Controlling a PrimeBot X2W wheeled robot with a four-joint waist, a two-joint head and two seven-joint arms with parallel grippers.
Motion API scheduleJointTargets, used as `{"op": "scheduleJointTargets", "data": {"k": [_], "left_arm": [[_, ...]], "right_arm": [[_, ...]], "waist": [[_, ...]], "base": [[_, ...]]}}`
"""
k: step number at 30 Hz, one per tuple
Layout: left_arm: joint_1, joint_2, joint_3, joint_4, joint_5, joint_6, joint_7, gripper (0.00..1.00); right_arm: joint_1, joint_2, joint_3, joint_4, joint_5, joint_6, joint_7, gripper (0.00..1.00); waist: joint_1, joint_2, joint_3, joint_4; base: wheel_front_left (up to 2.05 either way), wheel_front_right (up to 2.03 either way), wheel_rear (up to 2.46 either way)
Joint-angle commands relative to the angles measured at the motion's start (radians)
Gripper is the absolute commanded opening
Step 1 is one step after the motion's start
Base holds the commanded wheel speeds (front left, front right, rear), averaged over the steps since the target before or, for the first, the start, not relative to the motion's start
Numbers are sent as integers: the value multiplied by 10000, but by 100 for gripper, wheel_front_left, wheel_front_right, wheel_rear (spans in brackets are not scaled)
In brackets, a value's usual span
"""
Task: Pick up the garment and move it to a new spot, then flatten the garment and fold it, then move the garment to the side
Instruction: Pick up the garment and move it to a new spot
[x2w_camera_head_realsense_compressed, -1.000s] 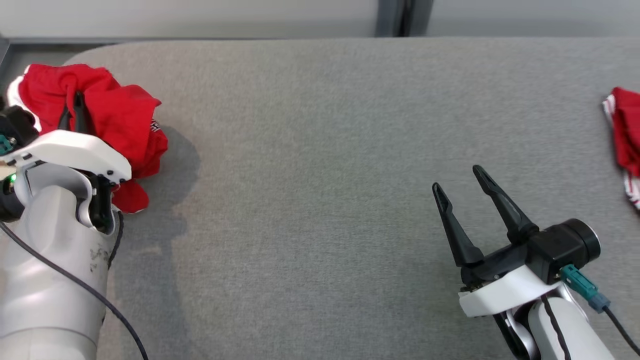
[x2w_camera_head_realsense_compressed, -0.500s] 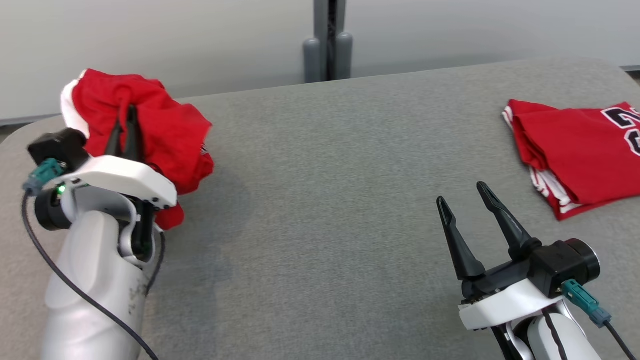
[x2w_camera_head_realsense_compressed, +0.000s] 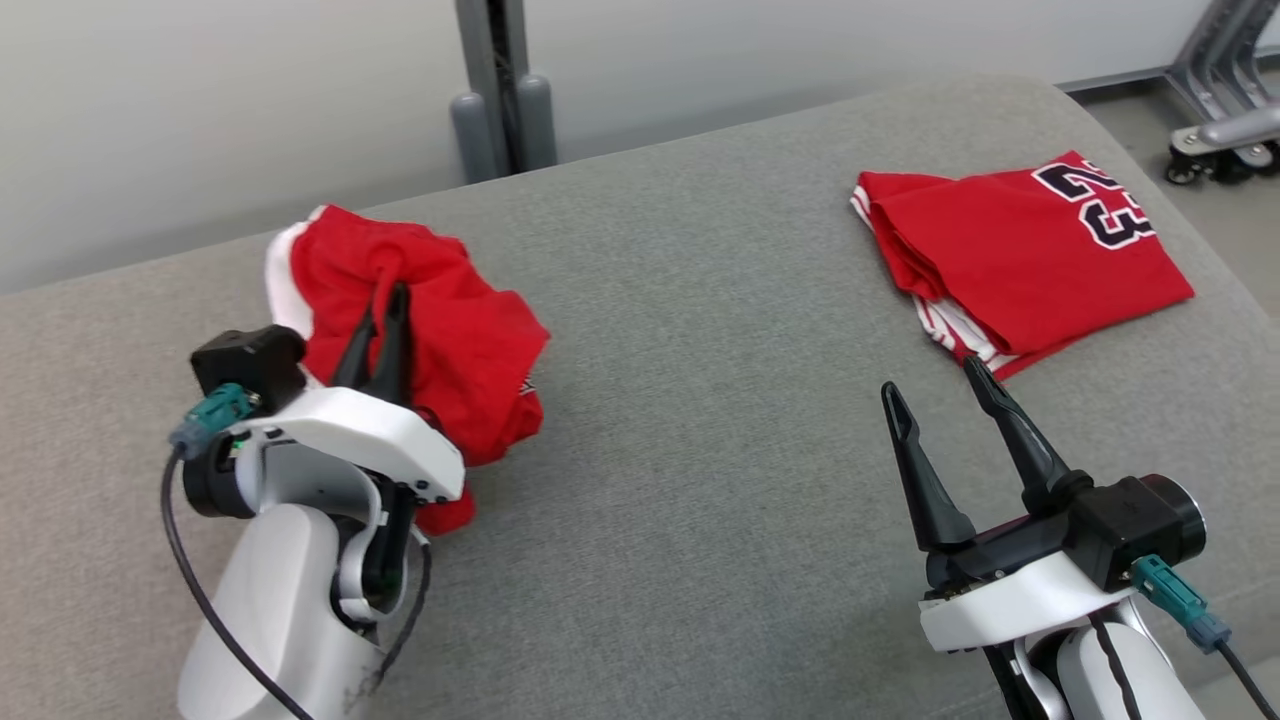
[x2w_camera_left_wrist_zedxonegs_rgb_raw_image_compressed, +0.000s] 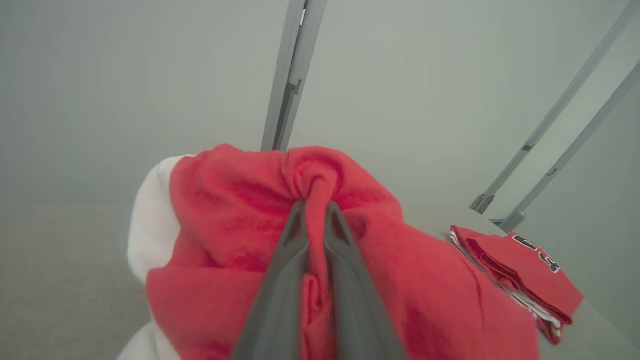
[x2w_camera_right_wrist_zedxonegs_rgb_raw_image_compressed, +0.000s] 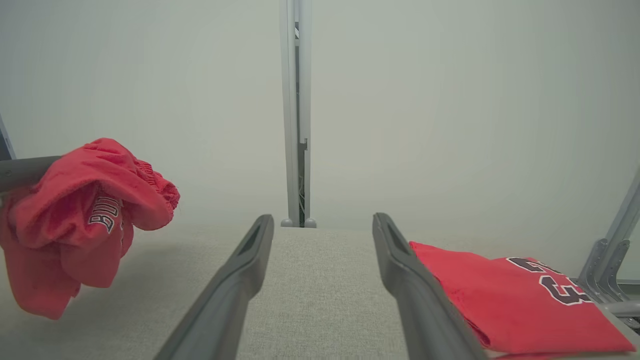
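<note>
The garment, a crumpled red piece with white trim, hangs bunched from my left gripper, which is shut on a fold at its top. In the left wrist view the two dark fingers pinch red cloth between them. From the right wrist view the garment dangles at the left, just above the grey table, with black lettering showing. My right gripper stands open over the table at the lower right, nothing between its fingers.
A folded red jersey numbered 23 lies at the table's far right, also seen as a jersey beside my right fingers. The grey padded table stretches between both arms. A grey post and a wheeled frame stand behind.
The head camera has swung right, bringing the folded jersey fully into view. My left gripper has carried the garment rightward over the table. The right gripper stays open.
</note>
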Motion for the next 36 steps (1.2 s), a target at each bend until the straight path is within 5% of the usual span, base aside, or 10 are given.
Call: {"op": "scheduleJointTargets", "data": {"k": [1, 14, 25, 26, 27, 28, 36], "left_arm": [[180, 51, -179, -273, 12, 82, 65, 0], [205, -35, -1812, -287, 339, -46, 550, 0], [-174, -43, -2530, 1085, 567, 118, 275, 0], [-195, -42, -2564, 1174, 511, 109, 263, 7], [-212, -45, -2624, 1256, 447, 94, 281, 32], [-277, -51, -2736, 1364, 313, 16, 275, 100], [-397, -57, -3084, 1049, -102, 175, -313, 100]], "right_arm": [[-11, -4, -5, -16, 63, -3, -2, 100], [-305, 85, 51, -102, 112, -3, -2, 100], [-349, 162, 21, -313, 171, -3, -2, 100], [-343, 167, 15, -320, 167, -3, -2, 100], [-336, 171, 5, -324, 159, -3, -2, 100], [-341, 172, -14, -291, 137, -3, -2, 100], [-343, 175, 19, -208, 60, -3, -2, 100]], "waist": [[0, 0, 92, -259], [0, 0, 425, -858], [0, 0, 730, -1218], [0, 0, 742, -1220], [0, 0, 753, -1213], [0, 0, 764, -1174], [0, 0, 588, -642]], "base": [[0, 0, 0], [0, 0, 0], [0, 0, 0], [0, 0, 0], [0, 0, 0], [0, 0, 0], [0, 0, 0]]}}
